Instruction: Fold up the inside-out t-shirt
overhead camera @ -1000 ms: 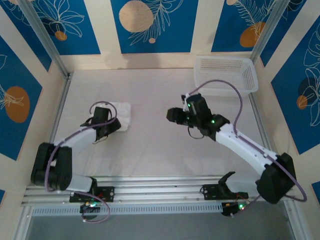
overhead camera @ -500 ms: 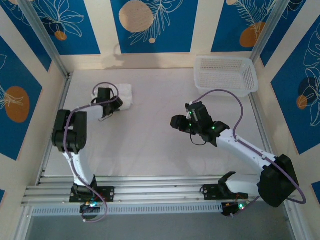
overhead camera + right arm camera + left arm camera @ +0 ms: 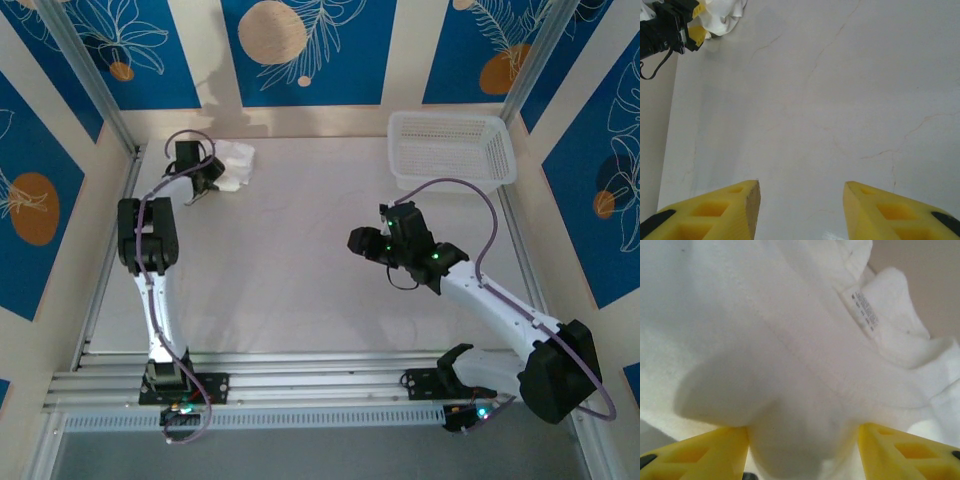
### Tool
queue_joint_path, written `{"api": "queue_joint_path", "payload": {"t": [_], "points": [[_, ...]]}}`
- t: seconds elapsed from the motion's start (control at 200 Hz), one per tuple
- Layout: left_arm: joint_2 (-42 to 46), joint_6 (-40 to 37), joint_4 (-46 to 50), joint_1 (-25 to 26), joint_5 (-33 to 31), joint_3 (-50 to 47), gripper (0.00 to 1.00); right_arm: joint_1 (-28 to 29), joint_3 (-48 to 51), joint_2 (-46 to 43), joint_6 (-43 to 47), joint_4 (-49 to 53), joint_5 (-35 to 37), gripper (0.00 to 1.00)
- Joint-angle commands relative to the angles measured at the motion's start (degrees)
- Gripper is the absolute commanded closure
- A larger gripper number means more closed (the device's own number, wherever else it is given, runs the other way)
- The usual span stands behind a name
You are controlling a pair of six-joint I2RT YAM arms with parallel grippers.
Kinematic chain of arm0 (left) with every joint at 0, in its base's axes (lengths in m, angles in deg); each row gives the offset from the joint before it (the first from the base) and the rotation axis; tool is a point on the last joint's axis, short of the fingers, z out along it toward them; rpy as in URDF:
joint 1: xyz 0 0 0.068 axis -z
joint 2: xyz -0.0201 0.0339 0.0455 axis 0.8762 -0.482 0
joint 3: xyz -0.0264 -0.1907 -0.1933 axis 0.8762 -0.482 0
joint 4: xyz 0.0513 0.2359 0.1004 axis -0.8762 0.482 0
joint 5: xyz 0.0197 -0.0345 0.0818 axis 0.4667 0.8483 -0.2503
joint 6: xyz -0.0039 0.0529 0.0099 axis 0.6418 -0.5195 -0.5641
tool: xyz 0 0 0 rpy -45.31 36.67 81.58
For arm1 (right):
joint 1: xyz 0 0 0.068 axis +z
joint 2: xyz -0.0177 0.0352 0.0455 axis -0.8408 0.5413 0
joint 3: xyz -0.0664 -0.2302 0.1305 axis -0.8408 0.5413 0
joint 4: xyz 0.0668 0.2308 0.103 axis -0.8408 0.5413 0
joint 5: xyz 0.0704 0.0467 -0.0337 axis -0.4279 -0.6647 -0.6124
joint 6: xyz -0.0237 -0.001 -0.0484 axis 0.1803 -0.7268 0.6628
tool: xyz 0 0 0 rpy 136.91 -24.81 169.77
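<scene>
From above, the left arm is reaching into the far left corner of the table (image 3: 300,270). Its gripper (image 3: 210,173) is touching the shirt (image 3: 233,162), which is lying bunched in a small white heap near the back wall. The right gripper (image 3: 355,241) is hovering over bare table right of the middle, well apart from the shirt. A basket (image 3: 452,150) is sitting in the far right corner.

At the left wrist, white cloth is crowding the lens. A small tag (image 3: 863,313) is showing beside a seam at the upper right. The yellow fingers (image 3: 705,452) are standing wide apart, and a wad of shirt is bulging down between them.

At the right wrist, the yellow fingers (image 3: 715,212) are likewise standing apart, holding nothing, with bare table lying beneath them. In the top left corner of this view, the left gripper is meeting the crumpled shirt by the table's edge.
</scene>
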Motion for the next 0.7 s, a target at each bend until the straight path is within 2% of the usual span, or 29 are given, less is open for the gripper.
{"api": "queue_joint_path", "payload": {"t": [0.0, 0.105, 0.2, 0.395, 0.53, 0.695], "points": [[-3.71, -0.97, 0.16, -0.04, 5.78, 6.71, 0.38, -1.24, -0.02, -0.74, -0.15, 1.21, -1.46, 0.52], [-5.71, -0.08, 0.08, 0.27, 6.29, 10.98, 0.35, -2.56, 0.01, -0.95, -0.95, 1.08, -2.99, 0.52], [-7.14, 0.26, 1.15, 0.44, 9.20, 15.15, 0.33, -3.79, 0.09, -1.77, -1.23, 1.76, -3.79, 0.52], [-3.34, 1.30, -1.66, 2.37, 11.57, 11.83, 0.29, -5.68, 1.44, -5.48, -1.89, 2.93, -3.53, 0.52], [5.20, 2.18, -5.68, 2.60, 11.76, 4.98, 0.19, -7.73, 1.36, -7.45, 0.09, 5.33, -3.46, 0.51], [23.89, -5.20, -5.68, 3.62, 7.52, -9.00, 0.04, -14.83, 3.61, -10.66, 5.59, 5.59, -0.67, 0.43]]}}
